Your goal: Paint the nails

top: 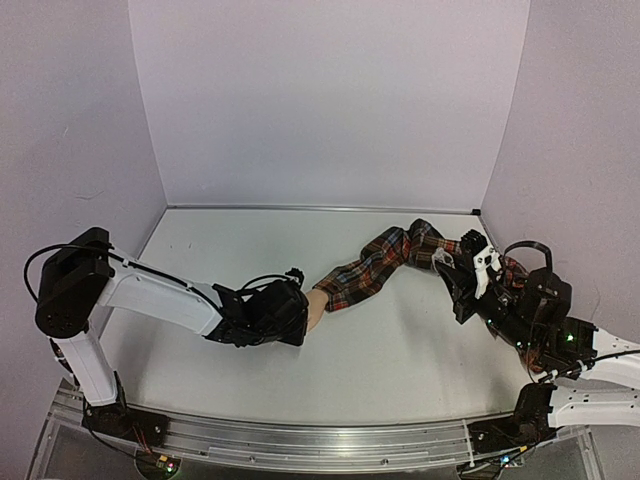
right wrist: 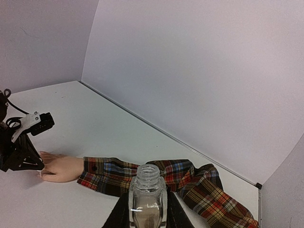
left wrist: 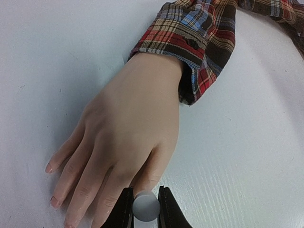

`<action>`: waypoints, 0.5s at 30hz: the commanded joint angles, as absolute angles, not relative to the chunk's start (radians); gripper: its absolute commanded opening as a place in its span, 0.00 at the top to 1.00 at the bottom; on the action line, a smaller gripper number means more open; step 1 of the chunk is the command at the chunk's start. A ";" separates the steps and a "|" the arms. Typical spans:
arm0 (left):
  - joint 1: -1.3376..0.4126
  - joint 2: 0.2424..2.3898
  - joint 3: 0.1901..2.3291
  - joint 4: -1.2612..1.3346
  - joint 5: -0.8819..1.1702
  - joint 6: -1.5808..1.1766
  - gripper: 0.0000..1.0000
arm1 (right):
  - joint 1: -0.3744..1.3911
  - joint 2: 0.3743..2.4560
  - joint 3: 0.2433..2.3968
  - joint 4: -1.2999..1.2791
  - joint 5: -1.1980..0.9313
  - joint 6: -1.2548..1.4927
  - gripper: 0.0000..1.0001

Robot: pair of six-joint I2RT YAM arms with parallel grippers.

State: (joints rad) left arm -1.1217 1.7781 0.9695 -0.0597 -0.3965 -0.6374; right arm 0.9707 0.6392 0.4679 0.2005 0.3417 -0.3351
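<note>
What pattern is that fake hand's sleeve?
The fabric shirt sleeve is red plaid with blue and yellow stripes; clearest in the left wrist view.

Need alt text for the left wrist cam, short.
A pale mannequin hand lies palm down on a white table, its wrist in a red plaid cuff, small nails visible at lower left. At the bottom edge, the left gripper is shut on a round whitish cap close to the hand.

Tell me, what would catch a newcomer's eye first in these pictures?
A lifelike pale mannequin hand lies palm-down in the middle of the table, poking out of a red plaid sleeve that snakes toward the right back corner. The left arm's fingers pinch a small white cap right by the hand's fingers, while the right arm's fingers grip an open clear bottle near the sleeve's far end.
</note>
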 commanded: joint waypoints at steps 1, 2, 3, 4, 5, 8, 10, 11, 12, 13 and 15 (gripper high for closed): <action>-1.116 1.792 1.001 -0.027 -0.420 -0.618 1.00 | 0.952 0.617 0.471 0.229 0.332 -0.322 1.00; -1.115 1.793 0.999 -0.026 -0.421 -0.617 1.00 | 0.952 0.617 0.471 0.229 0.332 -0.322 1.00; -1.115 1.796 0.999 -0.026 -0.422 -0.615 1.00 | 0.952 0.618 0.471 0.229 0.332 -0.321 1.00; -1.115 1.799 1.000 -0.026 -0.422 -0.613 1.00 | 0.952 0.618 0.471 0.229 0.331 -0.321 1.00; -1.115 1.801 1.001 -0.026 -0.422 -0.610 1.00 | 0.952 0.618 0.471 0.229 0.331 -0.321 1.00; -1.115 1.804 1.000 -0.023 -0.427 -0.605 1.00 | 0.951 0.618 0.470 0.229 0.331 -0.321 1.00; -1.116 1.803 1.001 -0.023 -0.430 -0.599 1.00 | 0.951 0.619 0.471 0.229 0.331 -0.321 1.00; -1.116 1.804 1.002 -0.023 -0.432 -0.597 1.00 | 0.950 0.621 0.472 0.229 0.330 -0.321 1.00; -1.116 1.805 1.003 -0.023 -0.432 -0.596 1.00 | 0.950 0.622 0.472 0.229 0.329 -0.321 1.00; -1.116 1.805 1.002 -0.023 -0.432 -0.595 1.00 | 0.950 0.623 0.472 0.229 0.329 -0.321 1.00; -1.116 1.805 1.001 -0.023 -0.430 -0.595 1.00 | 0.948 0.624 0.474 0.229 0.328 -0.321 1.00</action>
State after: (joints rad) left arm -1.1198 1.7960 0.9695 -0.0505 -0.4024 -0.6169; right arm 0.9707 0.6395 0.4679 0.2001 0.3391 -0.3347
